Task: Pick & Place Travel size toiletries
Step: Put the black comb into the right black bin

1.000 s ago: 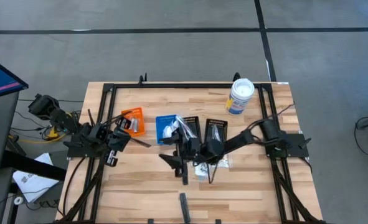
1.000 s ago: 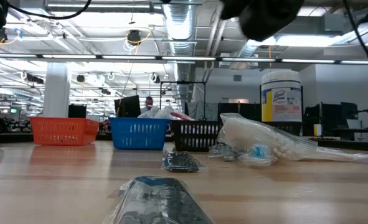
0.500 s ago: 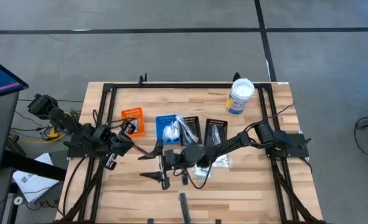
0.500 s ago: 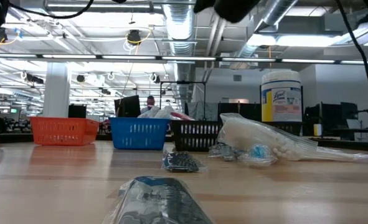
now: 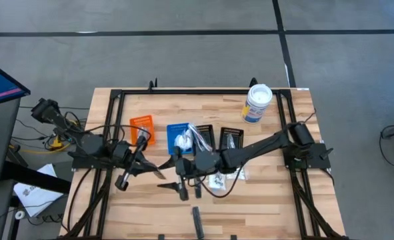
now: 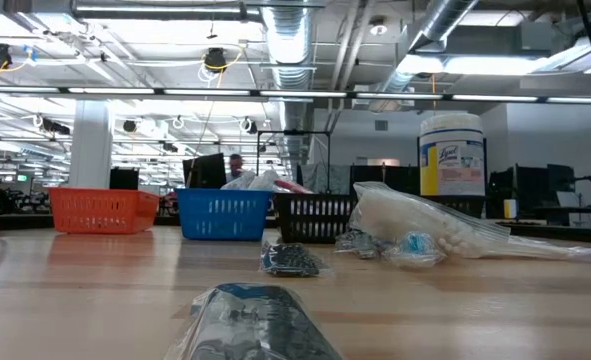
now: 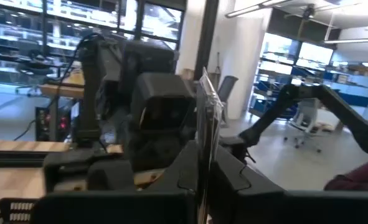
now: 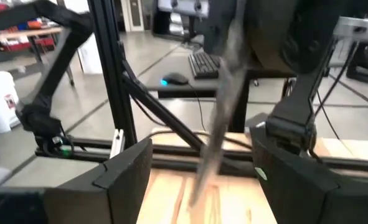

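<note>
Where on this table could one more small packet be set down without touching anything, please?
Bare wood lies along the near edge, left of the dark packet, and on the right between the white tub and the right arm. The middle is crowded: orange bin, blue bin, black bins, loose packets and both grippers, left gripper, right gripper.

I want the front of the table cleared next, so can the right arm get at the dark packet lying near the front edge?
Probably yes. The right pincer stands open above the table, and the dark packet lies alone just past it toward the front edge, with nothing between them.
</note>
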